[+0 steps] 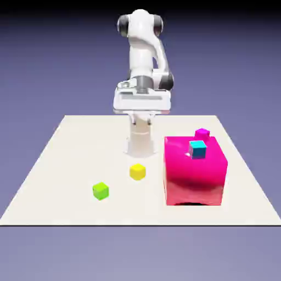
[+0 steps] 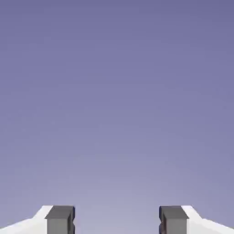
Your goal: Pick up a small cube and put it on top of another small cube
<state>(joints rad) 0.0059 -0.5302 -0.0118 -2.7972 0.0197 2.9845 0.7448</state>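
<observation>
A small yellow cube [image 1: 138, 172] and a small green cube [image 1: 100, 191] lie apart on the white table [image 1: 66, 164]. A small cyan cube [image 1: 197, 149] sits on top of a big magenta block [image 1: 195, 175], and a small magenta cube [image 1: 202, 133] shows at that block's far top edge. My gripper [image 1: 141, 102] hangs high at the back, well above and behind the yellow cube. In the hand view the gripper [image 2: 116, 220] is open, its grey fingertips [image 2: 60, 219] wide apart with only the blue-violet backdrop between them. No cube appears in the hand view.
The big magenta block stands on the exterior view's right side of the table, taller than the small cubes. The arm's white base column [image 1: 140, 140] rises just behind the yellow cube.
</observation>
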